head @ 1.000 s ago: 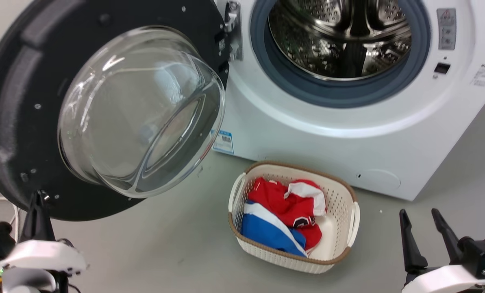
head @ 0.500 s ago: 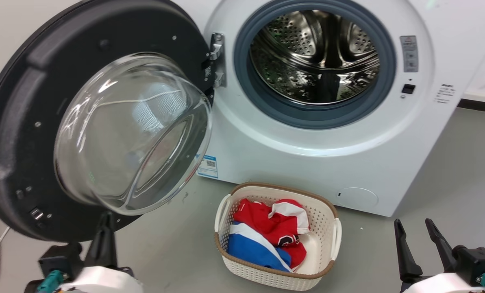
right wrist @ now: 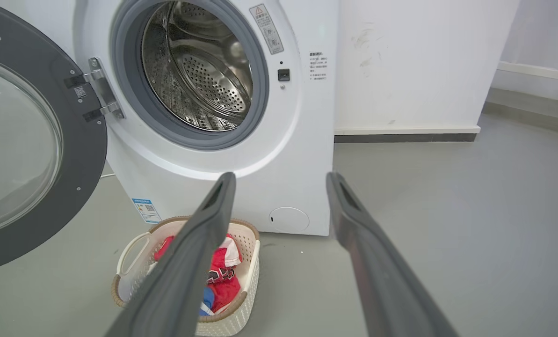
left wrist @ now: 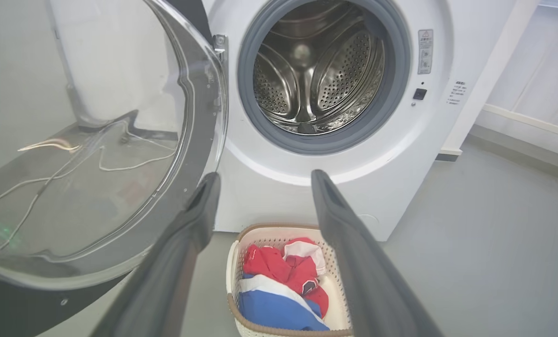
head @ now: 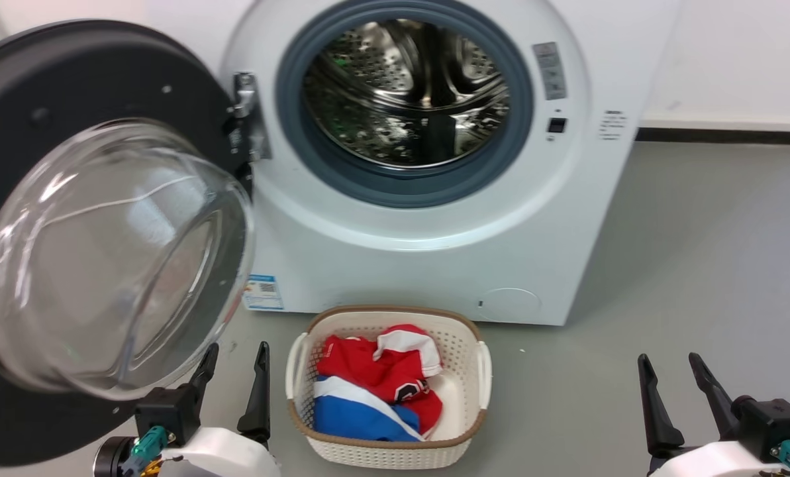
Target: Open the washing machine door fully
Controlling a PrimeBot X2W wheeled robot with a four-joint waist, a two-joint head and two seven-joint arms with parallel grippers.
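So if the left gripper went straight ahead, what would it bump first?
Probably the washing machine's white front, below the drum opening. The left gripper sits close beside the washing machine door, so it might brush that; depth is unclear.

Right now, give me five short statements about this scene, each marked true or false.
1. The door hangs open, left of the drum. True.
2. The left gripper is clamped on the door. False: it is open, gripping nothing.
3. The basket holds red, white and blue clothes. True.
4. The drum is packed with laundry. False: bare steel shows inside.
5. The right gripper is open. True.
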